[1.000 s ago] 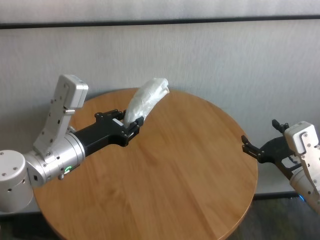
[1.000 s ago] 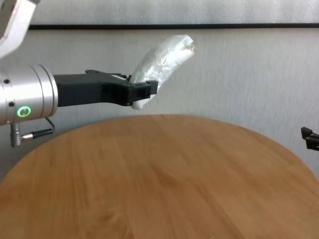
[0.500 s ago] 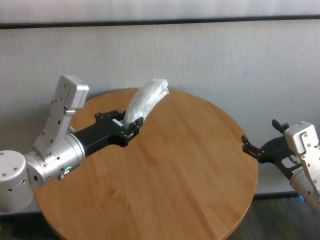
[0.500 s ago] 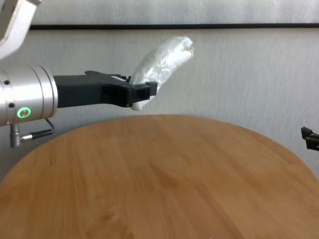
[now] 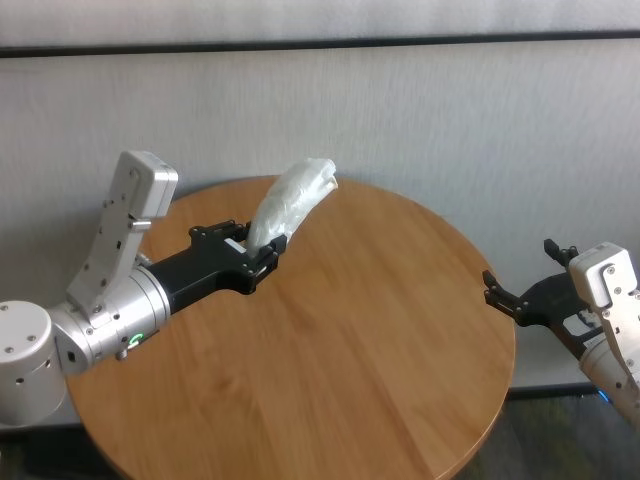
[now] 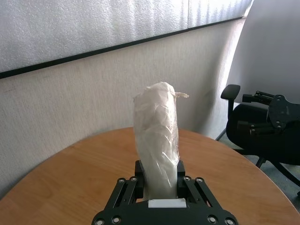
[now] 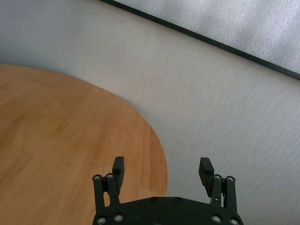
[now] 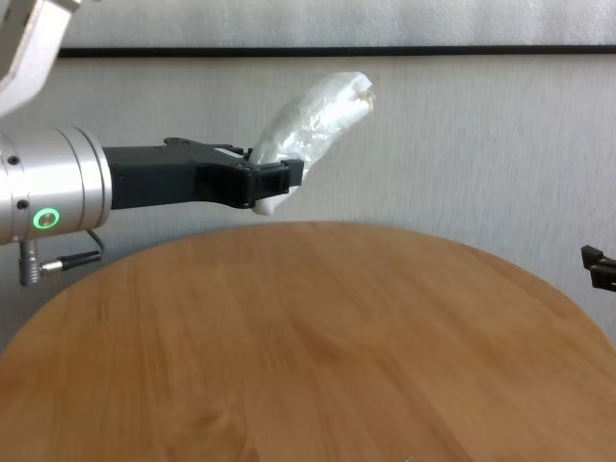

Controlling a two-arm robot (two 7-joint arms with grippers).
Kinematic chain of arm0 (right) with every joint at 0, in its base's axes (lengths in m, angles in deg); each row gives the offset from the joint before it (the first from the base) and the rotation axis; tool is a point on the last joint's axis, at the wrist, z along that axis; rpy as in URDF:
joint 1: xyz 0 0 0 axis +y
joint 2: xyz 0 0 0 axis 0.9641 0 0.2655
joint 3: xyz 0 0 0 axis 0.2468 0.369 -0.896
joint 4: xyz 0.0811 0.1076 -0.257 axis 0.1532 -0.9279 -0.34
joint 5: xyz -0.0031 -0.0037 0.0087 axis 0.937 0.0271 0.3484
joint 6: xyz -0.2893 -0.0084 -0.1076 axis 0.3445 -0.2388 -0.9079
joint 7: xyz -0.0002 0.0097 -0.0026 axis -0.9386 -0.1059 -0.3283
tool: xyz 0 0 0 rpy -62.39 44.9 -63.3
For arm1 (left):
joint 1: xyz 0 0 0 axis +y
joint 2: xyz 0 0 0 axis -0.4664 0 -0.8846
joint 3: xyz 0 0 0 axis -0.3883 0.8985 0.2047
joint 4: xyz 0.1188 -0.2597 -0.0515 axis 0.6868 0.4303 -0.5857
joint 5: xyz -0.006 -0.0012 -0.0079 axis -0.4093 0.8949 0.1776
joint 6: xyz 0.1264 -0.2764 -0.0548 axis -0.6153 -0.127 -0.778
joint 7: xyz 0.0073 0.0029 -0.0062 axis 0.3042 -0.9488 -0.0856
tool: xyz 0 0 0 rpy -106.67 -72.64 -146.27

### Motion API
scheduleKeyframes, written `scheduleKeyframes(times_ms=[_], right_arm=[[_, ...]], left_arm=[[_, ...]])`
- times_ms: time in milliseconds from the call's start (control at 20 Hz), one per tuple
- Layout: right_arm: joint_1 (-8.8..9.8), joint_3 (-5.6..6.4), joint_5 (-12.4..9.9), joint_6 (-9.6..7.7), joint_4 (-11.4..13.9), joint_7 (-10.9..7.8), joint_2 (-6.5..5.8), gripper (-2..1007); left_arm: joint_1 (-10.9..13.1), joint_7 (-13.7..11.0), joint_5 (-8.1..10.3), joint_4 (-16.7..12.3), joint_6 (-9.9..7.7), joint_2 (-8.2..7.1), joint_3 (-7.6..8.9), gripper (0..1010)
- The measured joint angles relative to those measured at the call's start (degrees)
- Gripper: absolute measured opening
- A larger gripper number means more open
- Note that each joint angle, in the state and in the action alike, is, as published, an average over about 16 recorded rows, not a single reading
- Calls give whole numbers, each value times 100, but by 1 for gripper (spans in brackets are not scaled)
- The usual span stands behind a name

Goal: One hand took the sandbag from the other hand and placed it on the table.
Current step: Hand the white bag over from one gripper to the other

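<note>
- Big round table (image 5: 330, 350), light wood grain, fills the middle of the head view, and its top is bare from the centre out to the near rim and the right edge.
- Behind it stands a pale wall (image 5: 450, 110) with a dark horizontal strip; the table's far edge sits near that wall.
- Off past the table in the left wrist view there's a black office chair (image 6: 262, 126), well apart from both arms.
- Left arm reaches in over the table's left rear part, silver wrist with a green ring (image 8: 43, 218) glowing on it.
- The left gripper (image 5: 262, 252) hangs above the wood, not touching it, with clear air under it in the chest view.
- The sandbag (image 5: 290, 200) is up in the air, white and crinkly, its lower end wedged in that gripper, the rest slanting up and away toward the wall, twisted tip at the top.
- Those jaws are pinched tight on the bag's base, one finger either side.
- The right gripper (image 5: 515, 295) waits just off the table's right edge, fingers spread wide, nothing between them, well apart from the bag.
</note>
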Motion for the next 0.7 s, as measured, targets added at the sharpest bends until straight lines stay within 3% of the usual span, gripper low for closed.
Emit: scheduleKeyframes(times_ms=[700], right_arm=[[0,0,0,0,0,0,0,1002]], left_arm=[[0,0,-8,1,0,0,-3,400]])
